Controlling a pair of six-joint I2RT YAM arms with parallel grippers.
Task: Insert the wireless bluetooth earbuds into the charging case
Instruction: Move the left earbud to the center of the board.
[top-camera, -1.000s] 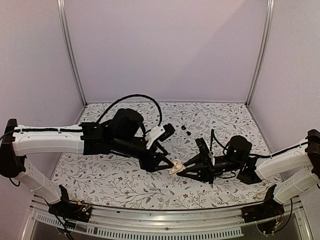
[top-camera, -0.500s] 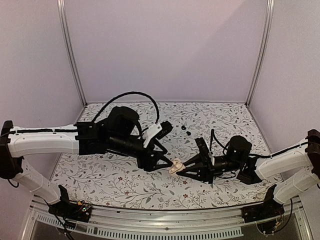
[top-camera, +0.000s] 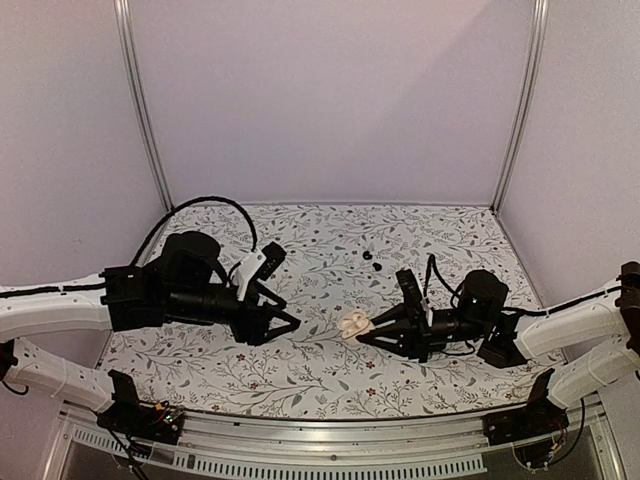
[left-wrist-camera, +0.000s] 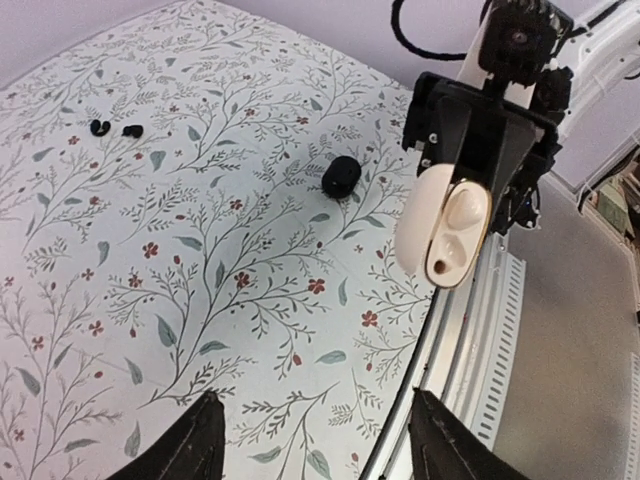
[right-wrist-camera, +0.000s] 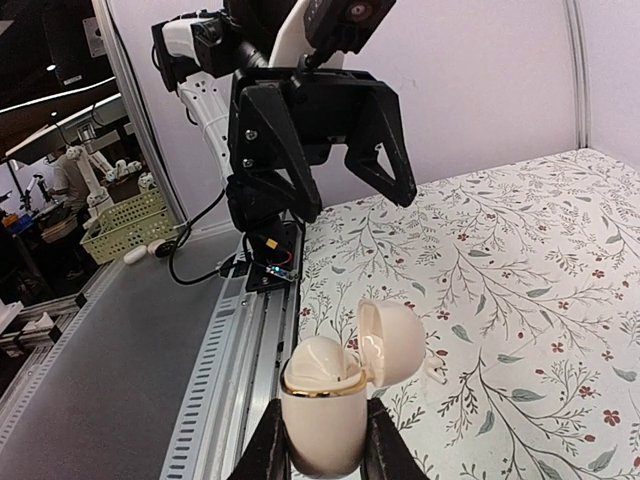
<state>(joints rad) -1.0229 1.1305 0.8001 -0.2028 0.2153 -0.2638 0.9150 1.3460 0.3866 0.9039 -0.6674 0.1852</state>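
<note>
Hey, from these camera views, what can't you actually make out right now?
- Earbuds: specks in the top and left wrist views, too small to tell their orientation; only a white one is in the right wrist view.
- Charging case: seen side-on in the right wrist view, so its wells are hidden there but plain in the left wrist view; the right hand covers its lower body.
- Left hand: the left wrist view's bottom edge cuts off all but its finger ends.

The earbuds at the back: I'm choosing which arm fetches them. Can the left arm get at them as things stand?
Probably yes. The left tool is open and empty, only bare table lies between it and the earbuds, and the right tool, holding the cream case, sits off to one side.
</note>
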